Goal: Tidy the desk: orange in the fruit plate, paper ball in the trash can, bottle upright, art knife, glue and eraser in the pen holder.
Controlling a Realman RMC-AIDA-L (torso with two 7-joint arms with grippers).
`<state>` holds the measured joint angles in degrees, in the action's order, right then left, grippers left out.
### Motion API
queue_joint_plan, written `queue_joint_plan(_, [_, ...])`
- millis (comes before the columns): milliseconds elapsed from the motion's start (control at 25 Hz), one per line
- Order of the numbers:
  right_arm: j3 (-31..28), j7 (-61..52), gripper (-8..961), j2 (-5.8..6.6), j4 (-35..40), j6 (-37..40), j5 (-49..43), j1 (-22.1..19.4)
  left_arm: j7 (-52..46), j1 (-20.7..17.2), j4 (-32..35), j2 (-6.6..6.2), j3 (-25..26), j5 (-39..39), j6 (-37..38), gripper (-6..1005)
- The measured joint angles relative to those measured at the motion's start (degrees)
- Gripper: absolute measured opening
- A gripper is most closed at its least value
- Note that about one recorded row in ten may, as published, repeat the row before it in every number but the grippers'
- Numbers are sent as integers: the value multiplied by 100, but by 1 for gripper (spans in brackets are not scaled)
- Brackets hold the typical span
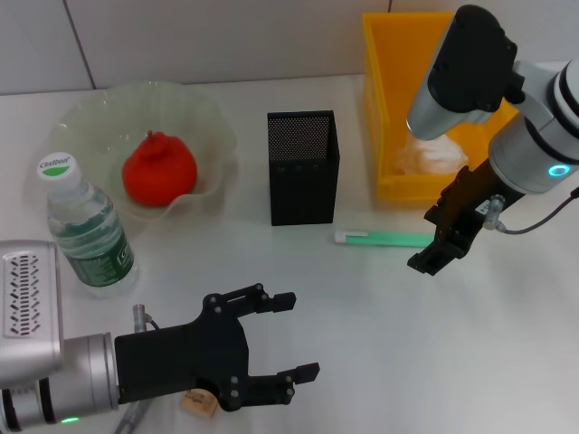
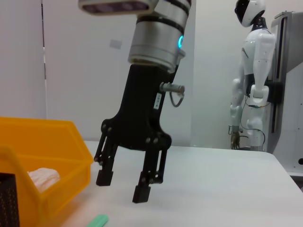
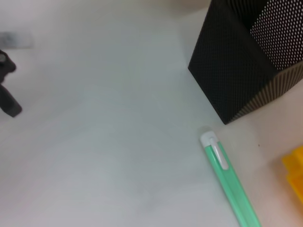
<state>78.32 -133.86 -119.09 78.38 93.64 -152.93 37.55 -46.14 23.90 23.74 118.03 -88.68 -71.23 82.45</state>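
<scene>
Stood upright at the left edge of the white table [image 1: 362, 344]: clear plastic water bottle [image 1: 89, 231] with green label and white cap. Behind it, round red-orange fruit [image 1: 159, 169] resting inside the translucent pale-green ruffled fruit plate [image 1: 208, 113]. At centre, square black mesh pen holder [image 1: 303, 166], upright. Far right, large yellow-orange rectangular trash can [image 1: 384, 108], with the crumpled white paper ball [image 1: 432, 155] lying inside. Lay flat between pen holder and trash can, nearer than both: slim green art knife [image 1: 384, 239] with a white end. Hovered just right of that knife: black right gripper [image 1: 441, 250], fingers spread, nothing between them. Near left: black left gripper [image 1: 294, 336], fingers spread wide and empty, above a small tan eraser block [image 1: 197, 404], partly hidden beneath it.
</scene>
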Motion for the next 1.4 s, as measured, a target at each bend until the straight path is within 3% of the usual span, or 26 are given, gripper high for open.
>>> queue_joint_plan(360, [20, 297, 721, 0, -659, -513, -41, 136, 0, -19, 0, 10, -8, -6, 0, 812])
queue_joint_plan(1400, [-250, 715, 721, 8, -1538, -1214, -20, 287, 0, -40, -1, 19, -8, -5, 9, 809])
